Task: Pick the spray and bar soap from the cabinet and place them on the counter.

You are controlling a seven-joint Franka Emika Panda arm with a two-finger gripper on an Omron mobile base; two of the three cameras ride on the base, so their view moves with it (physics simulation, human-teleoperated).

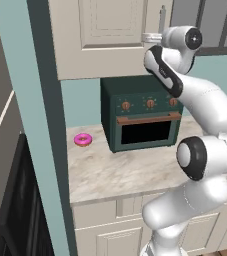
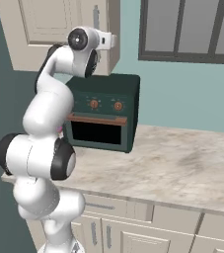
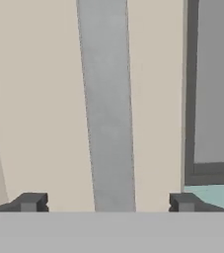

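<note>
Jaws stand wide apart in the hand view, with the gripper (image 3: pixel 107 201) facing the closed door of the cabinet (image 3: pixel 39 99); the two dark fingertips (image 3: pixel 30 201) sit far to either side of the vertical silver handle (image 3: pixel 107 108), which runs straight up between them without visible contact. Nothing is held. Beyond the right fingertip lie the cabinet's edge, a dark window frame (image 3: pixel 190 94) and a patch of teal wall. From the base views, the hand is raised to the height of the cabinet (image 1: pixel 97 35) door, next to the handle (image 1: pixel 162 19). Well below the jaws, the counter (image 1: pixel 130 170) carries a dark-green oven (image 1: pixel 141 114) and, further left, a pink ring donut (image 1: pixel 83 140). Whatever the cabinet holds is hidden behind its shut door.
</note>
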